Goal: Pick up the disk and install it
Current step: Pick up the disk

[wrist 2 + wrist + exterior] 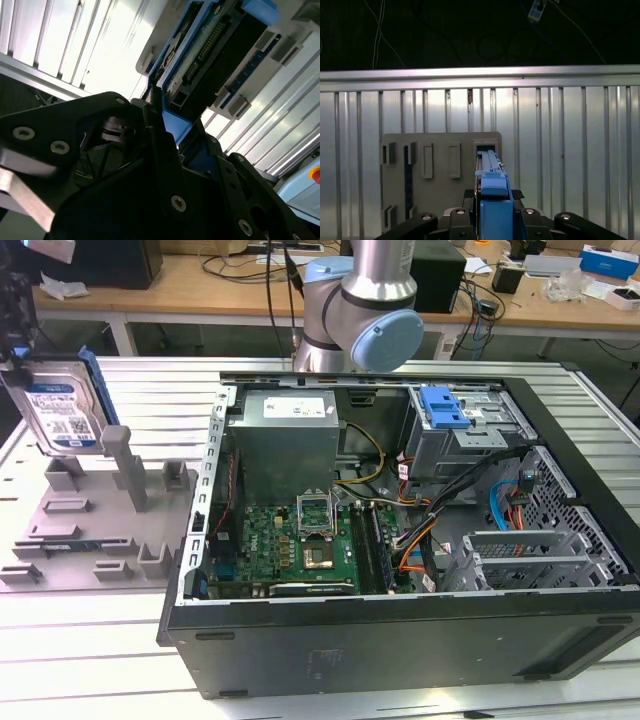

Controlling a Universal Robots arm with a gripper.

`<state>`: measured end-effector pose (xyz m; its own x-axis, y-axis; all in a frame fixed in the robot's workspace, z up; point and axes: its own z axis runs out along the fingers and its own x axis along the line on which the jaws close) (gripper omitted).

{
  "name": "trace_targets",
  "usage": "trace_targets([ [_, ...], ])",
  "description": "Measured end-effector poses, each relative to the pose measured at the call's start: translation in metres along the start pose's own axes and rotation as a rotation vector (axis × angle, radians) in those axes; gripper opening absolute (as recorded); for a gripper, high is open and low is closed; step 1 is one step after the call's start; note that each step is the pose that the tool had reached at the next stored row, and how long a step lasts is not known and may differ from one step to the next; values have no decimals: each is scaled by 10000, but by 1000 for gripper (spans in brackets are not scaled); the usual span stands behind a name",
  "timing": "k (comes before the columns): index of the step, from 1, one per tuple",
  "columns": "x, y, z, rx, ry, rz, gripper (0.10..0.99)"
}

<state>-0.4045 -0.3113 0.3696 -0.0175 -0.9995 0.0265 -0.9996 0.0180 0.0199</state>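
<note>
In the first wrist view the claw (493, 199) is clenched on the disk (60, 405). Its black fingers (465, 200) pinch the end tab of the blue carrier rail, probably because the plastic frame gives a firmer hold than the bare metal or the circuit board on the disk's underside. That board shows in the second wrist view. The disk is held on edge, label facing the exterior view, at that view's far left. It hangs just above the grey slotted holder (90, 510). Whether its lower edge is fully clear of the slot cannot be told. The holder's upright posts (122, 455) look meant to keep a drive standing so that the claw can come straight down on the rail. The holder lies on the ribbed aluminium worktop (570, 150). Close beside it, toward the exterior view's right, the open computer case (400, 650) lies on its side, so its inside faces up for access from above. In it are the green motherboard (290, 540) and the grey power supply (290, 435). In the far corner is the grey metal drive cage (480, 430) with its blue latch piece (443, 405) on top. No drive can be made out in the cage, so the installing looks not yet done. Behind the case rises the arm (365, 300), and beyond it is a cluttered wooden worktop (200, 285).
</note>
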Motion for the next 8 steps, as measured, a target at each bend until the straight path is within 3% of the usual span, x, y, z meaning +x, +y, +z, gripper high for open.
trace_targets([
  [8, 9, 1, -325, 0, 0, 0, 365],
])
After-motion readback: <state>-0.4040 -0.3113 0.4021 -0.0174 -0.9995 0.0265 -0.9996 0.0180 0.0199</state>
